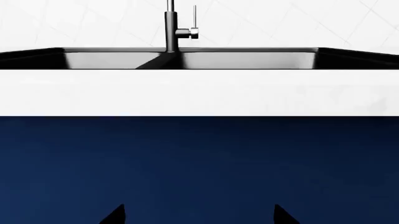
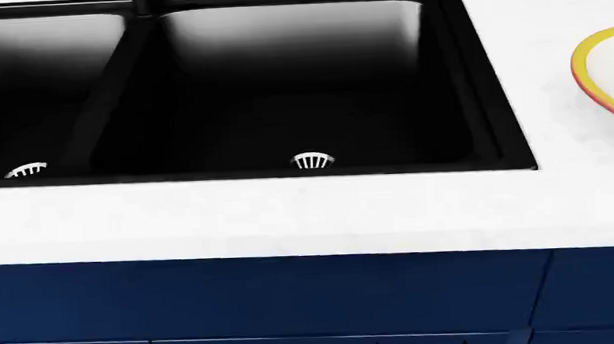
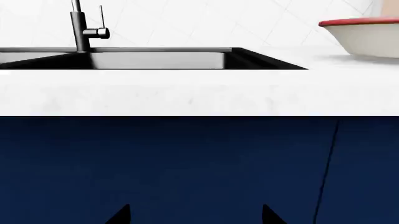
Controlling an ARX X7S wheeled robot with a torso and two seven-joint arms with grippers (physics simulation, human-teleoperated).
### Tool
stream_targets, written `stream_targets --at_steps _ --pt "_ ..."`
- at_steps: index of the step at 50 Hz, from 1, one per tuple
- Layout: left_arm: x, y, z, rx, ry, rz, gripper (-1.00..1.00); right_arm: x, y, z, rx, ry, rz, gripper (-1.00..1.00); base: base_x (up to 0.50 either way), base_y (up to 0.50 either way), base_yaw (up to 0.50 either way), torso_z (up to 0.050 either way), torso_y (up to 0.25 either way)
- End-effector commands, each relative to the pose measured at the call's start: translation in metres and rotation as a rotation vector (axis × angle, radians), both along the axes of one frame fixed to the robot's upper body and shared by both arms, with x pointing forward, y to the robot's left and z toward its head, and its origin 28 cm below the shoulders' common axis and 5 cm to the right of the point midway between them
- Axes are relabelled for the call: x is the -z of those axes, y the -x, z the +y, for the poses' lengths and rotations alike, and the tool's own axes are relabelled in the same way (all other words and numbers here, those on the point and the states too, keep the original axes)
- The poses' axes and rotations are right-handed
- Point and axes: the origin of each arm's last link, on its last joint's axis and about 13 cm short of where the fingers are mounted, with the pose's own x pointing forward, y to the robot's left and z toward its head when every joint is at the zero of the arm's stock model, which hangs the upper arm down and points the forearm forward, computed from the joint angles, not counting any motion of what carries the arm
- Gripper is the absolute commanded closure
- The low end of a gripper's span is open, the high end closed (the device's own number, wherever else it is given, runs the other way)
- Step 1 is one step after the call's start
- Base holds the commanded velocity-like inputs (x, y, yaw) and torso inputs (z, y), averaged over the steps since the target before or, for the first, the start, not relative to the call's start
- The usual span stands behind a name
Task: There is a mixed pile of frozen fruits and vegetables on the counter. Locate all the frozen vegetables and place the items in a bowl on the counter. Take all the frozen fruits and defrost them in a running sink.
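Observation:
The black double-basin sink [image 2: 471, 77] fills the head view, with a silver drain strainer [image 2: 312, 161] in the right basin. No water shows under the tap [image 1: 170, 28]. The yellow-rimmed white bowl [image 2: 609, 73] stands on the white counter [image 2: 288, 216] to the right of the sink, and also appears in the right wrist view as the bowl [image 3: 365, 35]. Both arms hang low in front of the navy cabinet. My left gripper [image 1: 199, 215] and right gripper [image 3: 195, 215] are open and empty. The frozen vegetables and frozen fruits are out of view.
Navy cabinet fronts [image 2: 292, 299] run below the counter edge, with a vertical door seam [image 3: 325, 168] at the right. A second drain strainer [image 2: 29, 170] sits in the left basin. A white tiled wall [image 3: 218, 23] rises behind the sink.

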Motion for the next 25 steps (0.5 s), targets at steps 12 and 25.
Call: stream_targets --at_steps 12,25 --pt "0.0023 0.0019 0.0020 0.000 -0.011 0.022 -1.00 0.0013 -0.0004 0.0011 -0.005 0.018 0.006 -1.00 0.00 0.00 0.00 0.000 0.000" --pt "0.0012 -0.0056 -0.0052 -0.001 -0.016 0.024 -1.00 0.0002 -0.0005 0.0009 -0.005 0.015 -0.003 -1.00 0.00 0.00 0.00 0.000 0.000"
